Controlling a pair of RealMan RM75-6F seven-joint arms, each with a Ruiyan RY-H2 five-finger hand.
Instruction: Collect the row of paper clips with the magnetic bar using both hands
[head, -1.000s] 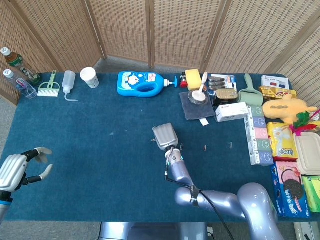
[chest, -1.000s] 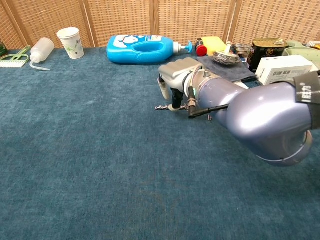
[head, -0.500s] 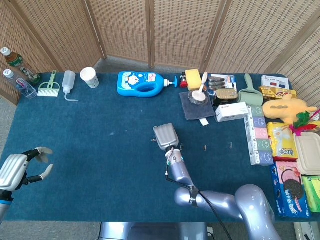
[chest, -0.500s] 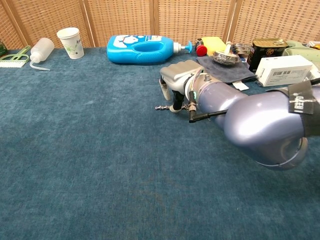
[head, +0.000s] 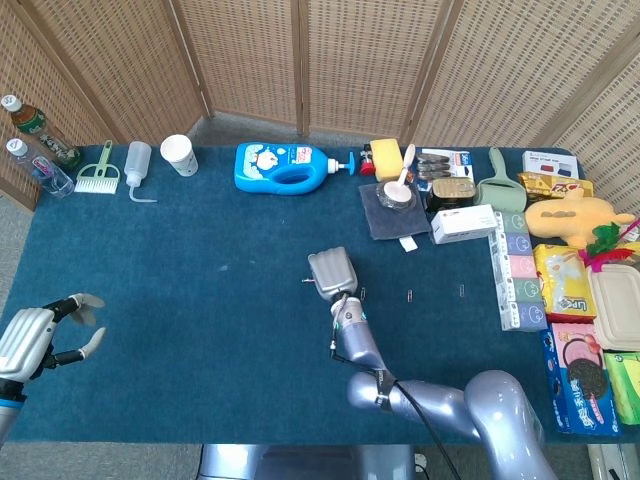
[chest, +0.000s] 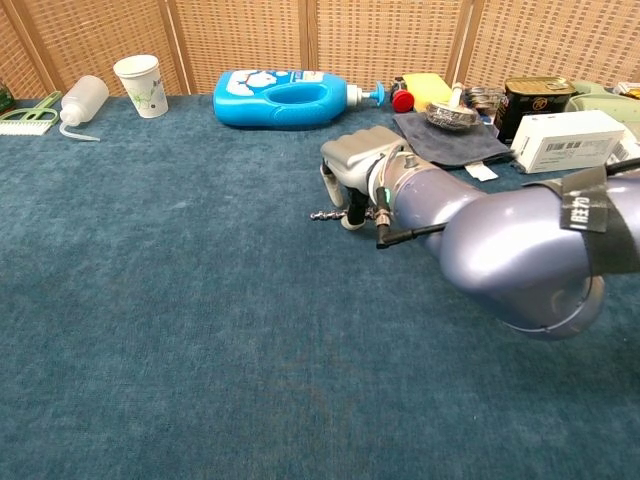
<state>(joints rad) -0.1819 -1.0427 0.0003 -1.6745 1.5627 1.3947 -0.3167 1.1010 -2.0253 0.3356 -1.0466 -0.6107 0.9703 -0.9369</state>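
Observation:
My right hand (head: 330, 272) sits low on the blue cloth near the table's middle, its fingers curled down around a thin dark magnetic bar (chest: 322, 214). The bar's tip pokes out to the left of the hand (chest: 356, 166), close to the cloth. Three small paper clips lie in a row to its right: one (head: 363, 293) just beside the wrist, one (head: 410, 295) further on, one (head: 461, 291) near the boxes. In the chest view my arm hides them. My left hand (head: 45, 337) hangs at the table's near left corner, fingers spread, holding nothing.
A blue detergent bottle (head: 285, 167) lies at the back, with a paper cup (head: 179, 154), a squeeze bottle (head: 138, 165) and a small brush (head: 98, 175) to its left. A white box (head: 464, 224) and stacked snack packs (head: 565, 285) crowd the right side.
My right forearm and elbow have drifted slightly to the left; the hand and bar have barely shifted. The left hand has not moved.

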